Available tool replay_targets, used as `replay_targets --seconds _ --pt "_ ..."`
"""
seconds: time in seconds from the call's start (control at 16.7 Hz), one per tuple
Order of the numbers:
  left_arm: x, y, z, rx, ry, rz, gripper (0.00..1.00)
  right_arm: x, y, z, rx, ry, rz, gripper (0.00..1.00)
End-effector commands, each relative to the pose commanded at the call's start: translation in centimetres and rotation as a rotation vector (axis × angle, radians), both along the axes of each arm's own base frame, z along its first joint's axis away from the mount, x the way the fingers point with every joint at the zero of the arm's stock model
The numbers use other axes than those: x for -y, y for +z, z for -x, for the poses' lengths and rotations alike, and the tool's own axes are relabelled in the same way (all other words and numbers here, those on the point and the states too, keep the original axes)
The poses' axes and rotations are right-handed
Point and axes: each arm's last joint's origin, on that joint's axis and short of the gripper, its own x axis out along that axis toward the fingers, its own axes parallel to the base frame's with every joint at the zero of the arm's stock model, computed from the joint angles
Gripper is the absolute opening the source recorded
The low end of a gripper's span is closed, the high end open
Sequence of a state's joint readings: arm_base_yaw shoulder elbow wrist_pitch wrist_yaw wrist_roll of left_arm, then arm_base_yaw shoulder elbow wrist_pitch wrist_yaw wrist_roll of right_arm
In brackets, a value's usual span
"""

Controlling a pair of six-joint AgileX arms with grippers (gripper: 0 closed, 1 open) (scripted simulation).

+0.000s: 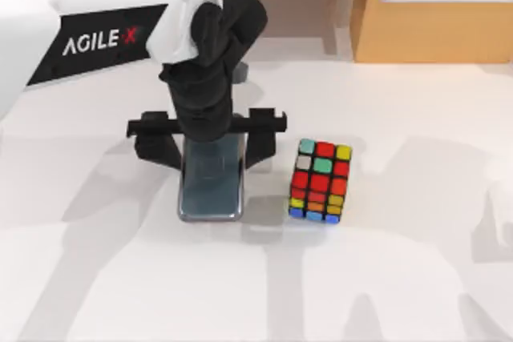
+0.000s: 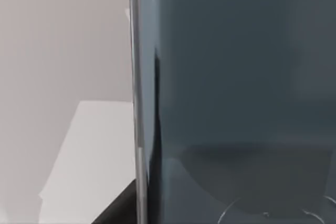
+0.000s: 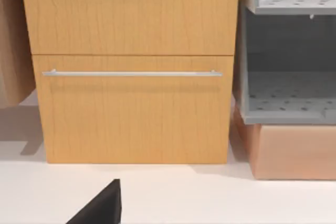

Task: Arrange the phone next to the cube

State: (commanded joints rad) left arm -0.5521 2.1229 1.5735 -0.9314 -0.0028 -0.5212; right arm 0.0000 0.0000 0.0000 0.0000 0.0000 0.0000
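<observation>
The left gripper [image 1: 210, 143] is seen from above held over the far end of the phone [image 1: 211, 186], its two fingers spread wide, one on either side of the phone and each closed against its edge, so that the phone is gripped; whether the fingertips [image 1: 261, 146] touch the table cannot be made out. The phone is laid flat, screen up, its long axis running away from the camera, near the middle of the white table [image 1: 401, 278]. The cube [image 1: 321, 181] is set just beside it on the right, apart by a narrow gap and slightly turned. In the left wrist view the dark glossy screen of the phone [image 2: 236, 98] is shown close up, with its silvery rim against the pale surface. In the right wrist view a wooden cabinet [image 3: 131, 66] with a drawer handle [image 3: 131, 73] is faced, and grey perforated shelves [image 3: 289, 98] are placed beside it. The right arm is parked off the table scene.
</observation>
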Motion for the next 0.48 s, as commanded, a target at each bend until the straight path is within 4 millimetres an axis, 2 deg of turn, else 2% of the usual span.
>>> replay_targets --seconds 0.18,0.48 --pt "-0.3 -2.7 0.4 -0.065 0.002 -0.042 0.00 0.0 0.0 0.0 0.000 0.000 0.000 1.00" --pt "-0.3 -2.7 0.4 -0.065 0.002 -0.042 0.00 0.0 0.0 0.0 0.000 0.000 0.000 1.00"
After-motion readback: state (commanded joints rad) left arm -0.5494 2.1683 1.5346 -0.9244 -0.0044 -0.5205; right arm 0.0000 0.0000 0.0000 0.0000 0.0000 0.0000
